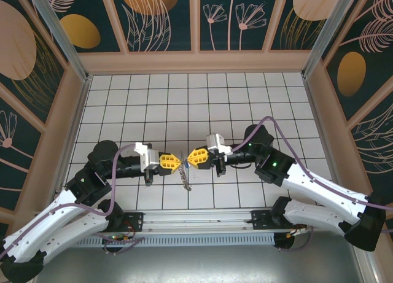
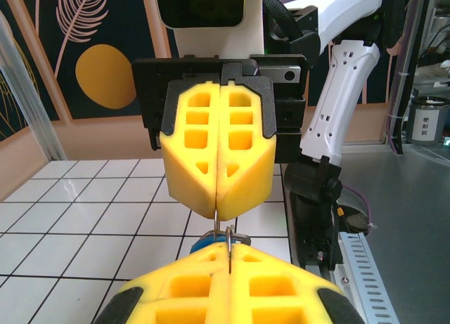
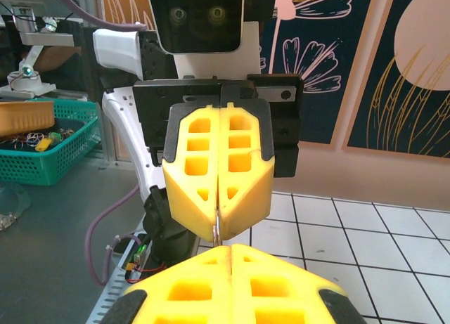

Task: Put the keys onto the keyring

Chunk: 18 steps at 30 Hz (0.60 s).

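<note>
Presently logging left gripper [image 1: 177, 162] as closed, tip almost against right gripper [image 1: 190, 157], likewise closed, at centre of the top view. Noting keyring [image 1: 185, 177] dangling just below the two tips; cannot tell whether touching the desk [image 1: 245, 99]. Reading its wire loop [image 2: 230, 241] as pinched in the left seam, low centre of the left wrist view. Placing key [image 2: 204, 245] by its blue head just left of that loop; taking the thin strip in the right seam for its blade, not certain. Cannot tell whether threaded.

Risks, judged:
- slipping of so thin a pinch under any twist or pull;
- knocking tips together on closing in;
- missing the loop through slight misalignment;
- dropping the key onto the desk if released unthreaded.
</note>
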Available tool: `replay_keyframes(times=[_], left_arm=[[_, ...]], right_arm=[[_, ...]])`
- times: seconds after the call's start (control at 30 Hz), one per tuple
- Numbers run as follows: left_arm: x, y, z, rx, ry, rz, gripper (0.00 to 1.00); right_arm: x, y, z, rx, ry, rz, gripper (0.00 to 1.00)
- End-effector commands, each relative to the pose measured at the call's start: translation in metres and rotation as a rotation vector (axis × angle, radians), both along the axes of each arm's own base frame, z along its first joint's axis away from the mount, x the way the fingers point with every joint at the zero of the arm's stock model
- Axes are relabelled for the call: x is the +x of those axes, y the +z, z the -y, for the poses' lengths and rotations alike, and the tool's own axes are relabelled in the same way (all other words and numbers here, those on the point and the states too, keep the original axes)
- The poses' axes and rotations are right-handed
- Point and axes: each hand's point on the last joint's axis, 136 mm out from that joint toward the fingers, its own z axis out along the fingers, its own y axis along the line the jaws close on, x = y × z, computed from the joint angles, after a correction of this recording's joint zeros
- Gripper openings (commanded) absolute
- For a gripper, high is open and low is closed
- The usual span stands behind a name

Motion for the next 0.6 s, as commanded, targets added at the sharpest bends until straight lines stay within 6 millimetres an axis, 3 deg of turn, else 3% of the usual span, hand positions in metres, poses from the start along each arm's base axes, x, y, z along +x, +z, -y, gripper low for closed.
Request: replay_keyframes(times=[0.0,0.57], left_arm=[[-0.0014,0.0179,-0.0022,-0.035,0.004,0.053,0.00],[-0.0014,0.0182,-0.0024,-0.034,0.005,0.054,0.00]], right_arm=[[-0.0044,0.0207,0.0041,0.040,0.002,0.042,0.00],[-0.0056,0.0222,0.0052,0.025,0.023,0.030,0.00]])
